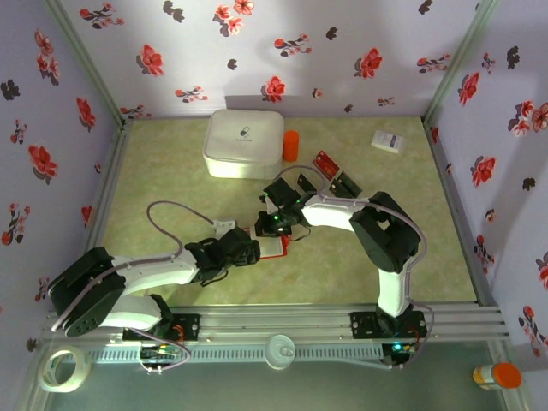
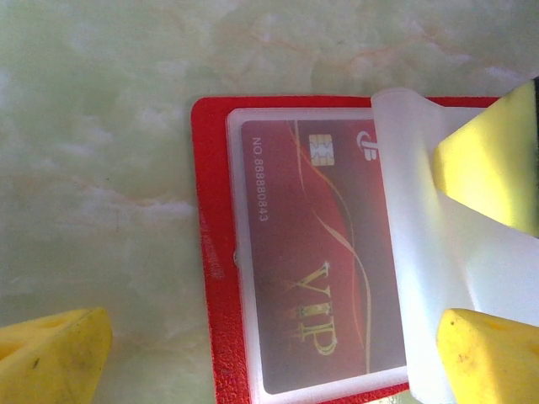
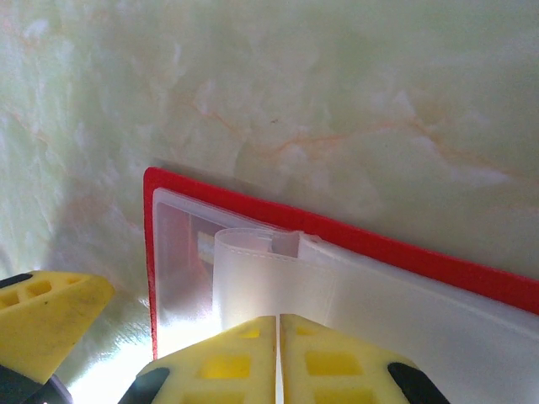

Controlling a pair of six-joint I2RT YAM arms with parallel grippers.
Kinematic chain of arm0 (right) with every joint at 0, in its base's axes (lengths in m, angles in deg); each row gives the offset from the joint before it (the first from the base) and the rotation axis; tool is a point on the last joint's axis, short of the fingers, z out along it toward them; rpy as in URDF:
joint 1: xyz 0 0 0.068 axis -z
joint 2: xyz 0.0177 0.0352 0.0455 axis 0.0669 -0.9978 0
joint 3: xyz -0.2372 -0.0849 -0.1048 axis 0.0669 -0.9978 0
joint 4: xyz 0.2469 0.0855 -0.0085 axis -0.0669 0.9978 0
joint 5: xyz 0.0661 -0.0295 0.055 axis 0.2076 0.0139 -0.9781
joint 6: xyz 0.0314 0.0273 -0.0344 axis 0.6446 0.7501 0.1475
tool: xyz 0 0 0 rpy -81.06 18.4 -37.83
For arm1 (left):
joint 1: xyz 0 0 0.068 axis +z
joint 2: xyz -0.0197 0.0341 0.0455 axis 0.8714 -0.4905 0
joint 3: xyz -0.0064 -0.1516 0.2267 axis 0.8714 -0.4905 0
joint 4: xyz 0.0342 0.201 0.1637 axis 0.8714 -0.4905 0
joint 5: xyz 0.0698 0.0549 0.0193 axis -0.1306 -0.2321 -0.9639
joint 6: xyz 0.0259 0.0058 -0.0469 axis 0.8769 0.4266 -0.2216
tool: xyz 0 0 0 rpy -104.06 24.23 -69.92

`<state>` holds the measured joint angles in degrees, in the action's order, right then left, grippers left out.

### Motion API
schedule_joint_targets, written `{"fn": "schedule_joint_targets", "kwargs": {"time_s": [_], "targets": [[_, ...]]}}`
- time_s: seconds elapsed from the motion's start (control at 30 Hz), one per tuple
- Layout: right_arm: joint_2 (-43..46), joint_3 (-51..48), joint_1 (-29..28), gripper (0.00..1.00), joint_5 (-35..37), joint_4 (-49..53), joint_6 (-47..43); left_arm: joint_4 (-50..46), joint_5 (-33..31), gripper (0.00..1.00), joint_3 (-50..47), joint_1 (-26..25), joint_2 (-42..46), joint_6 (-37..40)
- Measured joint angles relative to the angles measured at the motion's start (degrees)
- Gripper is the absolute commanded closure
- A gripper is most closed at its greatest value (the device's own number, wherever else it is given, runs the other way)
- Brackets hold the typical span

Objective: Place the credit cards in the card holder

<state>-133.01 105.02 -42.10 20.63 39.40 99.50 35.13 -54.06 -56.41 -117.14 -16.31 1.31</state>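
The card holder (image 1: 274, 247) lies open on the table, red (image 2: 210, 252) with clear inner sleeves. A red VIP credit card (image 2: 316, 252) sits inside one sleeve. My right gripper (image 3: 278, 324) is shut on a translucent sleeve page (image 3: 269, 273) and holds it lifted and curled above the holder (image 3: 354, 240). My left gripper (image 2: 282, 337) is open, its fingers (image 2: 50, 358) straddling the holder's lower part with the carded sleeve between them. Three more credit cards, one red (image 1: 325, 163) and two dark (image 1: 346, 184), lie behind the right arm.
A big white rounded box (image 1: 244, 143) and an orange cylinder (image 1: 291, 145) stand at the back centre. A small white box (image 1: 389, 141) lies at the back right. Flowered walls close in the table on three sides.
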Motion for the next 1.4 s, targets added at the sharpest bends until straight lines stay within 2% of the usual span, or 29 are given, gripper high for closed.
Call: {"fn": "schedule_joint_targets", "kwargs": {"time_s": [0.37, 0.63, 0.7, 0.83, 0.93, 1.07, 1.27, 1.4], "targets": [[0.00, 0.00, -0.37, 0.90, -0.02, -0.72, 0.02, 2.25, 0.02, 0.00, 0.00, -0.35, 1.09, 0.96], [0.00, 0.00, -0.52, 0.87, -0.22, -0.79, 0.35, 2.89, 0.04, 0.05, -0.74, -0.66, -0.66, 1.03], [0.00, 0.07, -0.52, 0.84, -0.24, -0.74, 0.44, 3.04, 0.02, 0.05, -1.31, -0.68, -0.66, 1.01], [0.11, 0.42, -0.39, 0.71, -0.22, -0.74, 0.68, 3.61, -0.11, 0.06, -1.95, -0.76, -0.66, 1.01], [1.20, 0.42, 0.20, 0.68, -0.17, -0.28, 0.90, 3.96, -0.26, 0.06, -2.23, -0.76, -0.61, 1.01], [4.81, -0.68, 2.01, 0.72, 0.22, -0.35, 0.92, 4.17, -0.42, 0.06, -2.43, -0.79, -0.28, 0.96], [6.86, -3.74, 3.96, 0.87, 1.29, -0.46, 1.09, 4.44, -0.39, 0.06, -3.43, -0.87, 1.11, 0.76], [6.05, -4.57, 3.65, 0.89, 1.33, -0.59, 1.42, 4.15, -0.39, 0.06, -3.98, -0.87, 2.27, 0.33]]}}
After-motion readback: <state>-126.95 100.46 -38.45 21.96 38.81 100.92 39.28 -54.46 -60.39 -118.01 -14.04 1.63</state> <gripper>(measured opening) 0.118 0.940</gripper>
